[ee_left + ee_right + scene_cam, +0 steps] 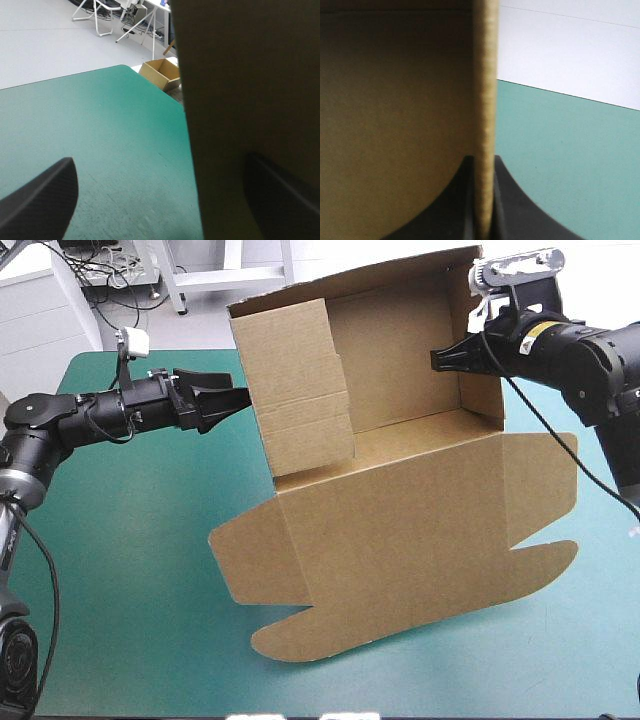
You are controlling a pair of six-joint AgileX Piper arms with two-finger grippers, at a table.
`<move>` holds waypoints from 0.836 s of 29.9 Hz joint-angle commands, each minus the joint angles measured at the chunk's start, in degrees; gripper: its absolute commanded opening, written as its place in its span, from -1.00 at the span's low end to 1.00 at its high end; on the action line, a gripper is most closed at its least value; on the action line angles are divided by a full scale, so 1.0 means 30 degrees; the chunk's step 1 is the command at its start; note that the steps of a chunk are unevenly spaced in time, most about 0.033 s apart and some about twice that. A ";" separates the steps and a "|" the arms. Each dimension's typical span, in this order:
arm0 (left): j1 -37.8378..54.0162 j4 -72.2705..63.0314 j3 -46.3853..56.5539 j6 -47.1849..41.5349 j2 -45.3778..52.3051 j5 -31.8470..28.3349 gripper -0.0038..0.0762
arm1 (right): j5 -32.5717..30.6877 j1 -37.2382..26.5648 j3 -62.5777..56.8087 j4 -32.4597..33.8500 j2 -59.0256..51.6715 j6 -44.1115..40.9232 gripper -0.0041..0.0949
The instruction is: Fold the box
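Brown board box, matte, walls raised, right pincer clamping wall edge

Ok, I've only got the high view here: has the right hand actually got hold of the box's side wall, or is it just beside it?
Observer: It has hold. In its wrist view the right hand is all but shut, with the edge of the box wall pinched between its fingers.
Operator: And the left hand, is it gripping too?
Observer: No. The left hand is open, with its fingers wide apart and nothing pinched.
Operator: So where's the board relative to it?
Observer: One finger shows against the brown wall and the other is over bare teal-green cover. The wall's edge runs up between them.
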State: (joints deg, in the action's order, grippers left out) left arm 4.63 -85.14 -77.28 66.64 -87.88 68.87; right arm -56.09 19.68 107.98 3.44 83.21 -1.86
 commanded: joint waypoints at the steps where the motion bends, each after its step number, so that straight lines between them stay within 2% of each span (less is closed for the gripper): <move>1: -0.0469 -0.1882 -0.0540 -0.0075 0.1022 0.1972 0.70 | 0.1556 -0.0060 0.0523 -0.0203 -0.0753 -0.0159 -0.96; 25: -0.1314 -0.3809 -0.0540 -0.0189 0.2193 0.1972 0.70 | 0.2360 -0.0015 0.0523 0.0297 0.0162 -0.1375 -0.96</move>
State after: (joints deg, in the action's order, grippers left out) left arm 2.40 -90.67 -77.28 66.41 -83.58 69.22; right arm -54.45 19.68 107.98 5.19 84.97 -4.74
